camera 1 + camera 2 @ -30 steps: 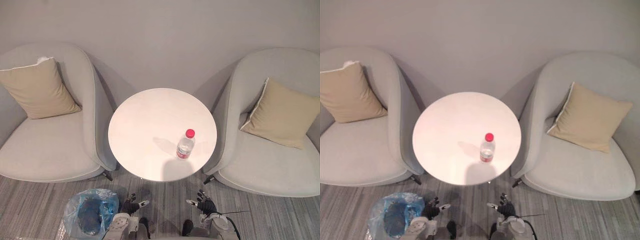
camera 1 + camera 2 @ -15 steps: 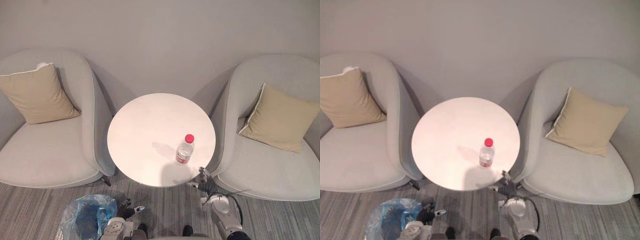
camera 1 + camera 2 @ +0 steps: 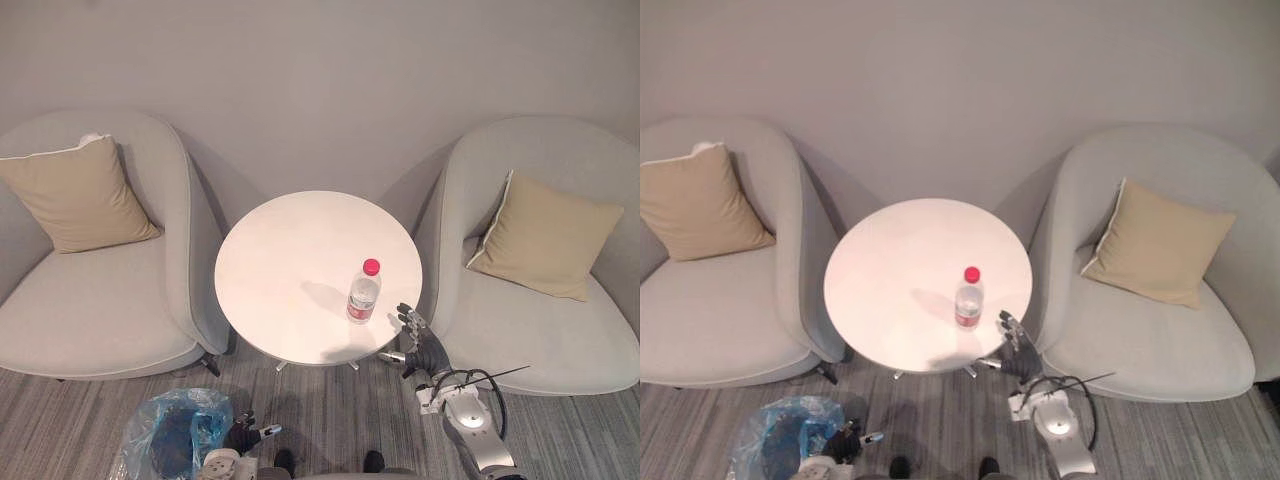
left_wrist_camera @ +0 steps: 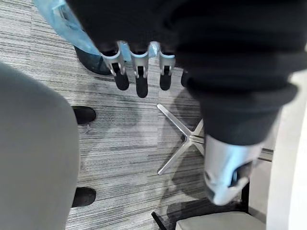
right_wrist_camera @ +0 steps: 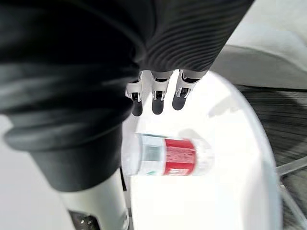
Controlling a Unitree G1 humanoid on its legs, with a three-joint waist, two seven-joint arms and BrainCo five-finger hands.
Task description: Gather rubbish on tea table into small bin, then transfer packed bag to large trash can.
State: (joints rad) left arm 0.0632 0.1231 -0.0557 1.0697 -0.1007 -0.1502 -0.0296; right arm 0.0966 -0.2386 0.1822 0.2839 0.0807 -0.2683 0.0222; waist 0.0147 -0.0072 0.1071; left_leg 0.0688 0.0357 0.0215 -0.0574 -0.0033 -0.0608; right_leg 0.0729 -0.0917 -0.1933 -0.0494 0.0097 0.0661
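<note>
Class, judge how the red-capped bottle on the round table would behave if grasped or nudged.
The bottle stands upright, tall and narrow, so a high nudge would likely tip it. Being round, it could then roll on its side on the smooth table.

A sitting corner of a lounge or waiting area, judging by its furnishings: the left armchair [image 3: 100, 320] with its tan cushion [image 3: 75, 195] and the right armchair [image 3: 545, 345] with its matching cushion [image 3: 545, 235], both grey tub seats, flank a round white tea table [image 3: 290, 265] against a plain grey wall [image 3: 320, 80], on grey striped carpet [image 3: 330, 415].
</note>
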